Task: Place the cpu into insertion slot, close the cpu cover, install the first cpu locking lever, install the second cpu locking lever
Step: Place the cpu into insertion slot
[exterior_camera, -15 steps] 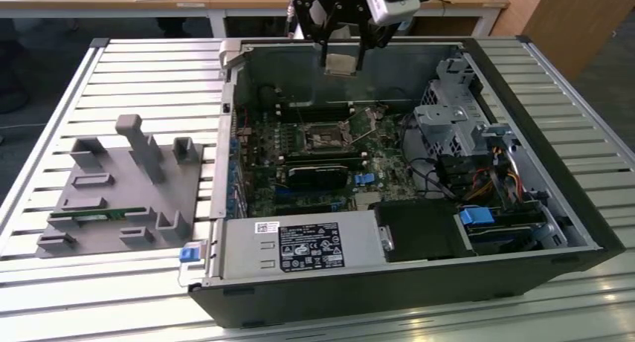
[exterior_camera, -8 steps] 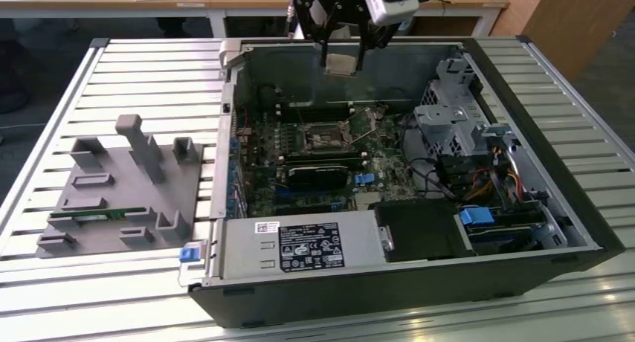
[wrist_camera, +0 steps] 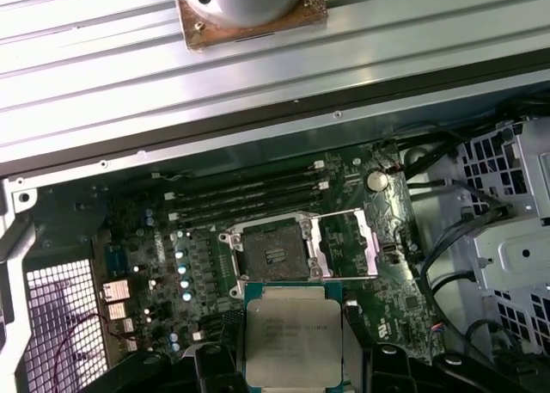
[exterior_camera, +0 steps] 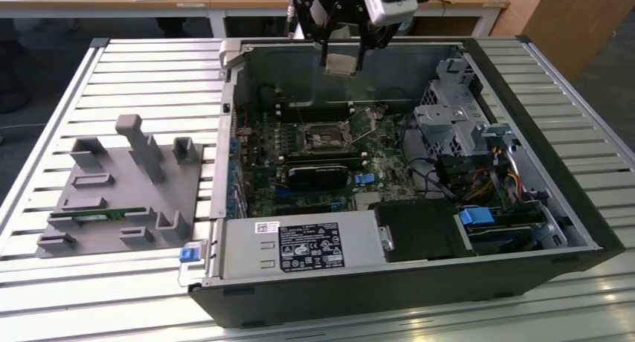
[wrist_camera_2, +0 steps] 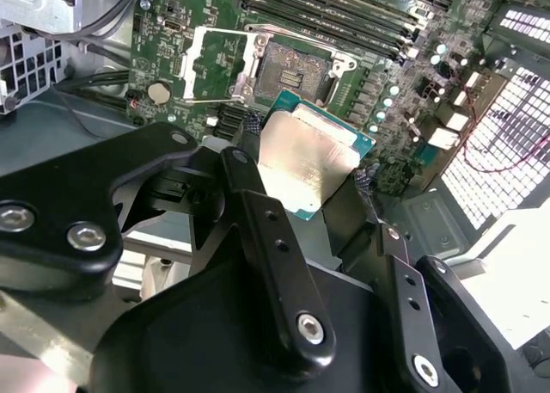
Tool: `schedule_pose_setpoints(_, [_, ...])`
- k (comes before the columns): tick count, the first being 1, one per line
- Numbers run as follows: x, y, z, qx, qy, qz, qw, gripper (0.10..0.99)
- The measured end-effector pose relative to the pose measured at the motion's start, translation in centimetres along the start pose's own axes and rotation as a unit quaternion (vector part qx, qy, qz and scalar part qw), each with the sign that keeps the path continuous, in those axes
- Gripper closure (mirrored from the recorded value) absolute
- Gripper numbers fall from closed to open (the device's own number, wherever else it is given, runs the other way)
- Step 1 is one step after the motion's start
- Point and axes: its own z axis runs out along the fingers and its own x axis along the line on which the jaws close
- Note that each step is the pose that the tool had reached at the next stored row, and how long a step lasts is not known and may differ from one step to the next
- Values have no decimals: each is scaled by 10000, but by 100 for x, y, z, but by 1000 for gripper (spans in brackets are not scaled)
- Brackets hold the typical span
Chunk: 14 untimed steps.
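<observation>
Fingers (wrist_camera_2: 258,212) of the gripper (wrist_camera_2: 302,176) clamp the cpu (wrist_camera_2: 314,152) by opposite edges, its near rim hidden behind them, silver top facing the camera. Beyond, the insertion slot (wrist_camera_2: 292,70) lies bare, cpu cover (wrist_camera_2: 215,62) flipped open beside it.

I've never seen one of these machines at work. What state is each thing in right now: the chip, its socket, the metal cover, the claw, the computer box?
cpu: gripped by the claw, up in the air over the case, not yet in its socket.
insertion slot: uncovered and empty.
cpu cover: swung open, off to one side of the slot.
claw: shut on the cpu's edges.
computer case: lying on the table, side open, insides exposed.
</observation>
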Motion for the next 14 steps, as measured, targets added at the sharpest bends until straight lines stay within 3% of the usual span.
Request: schedule_pose_setpoints(14, [0, 0, 3, -4, -17, 188, 9998, 545])
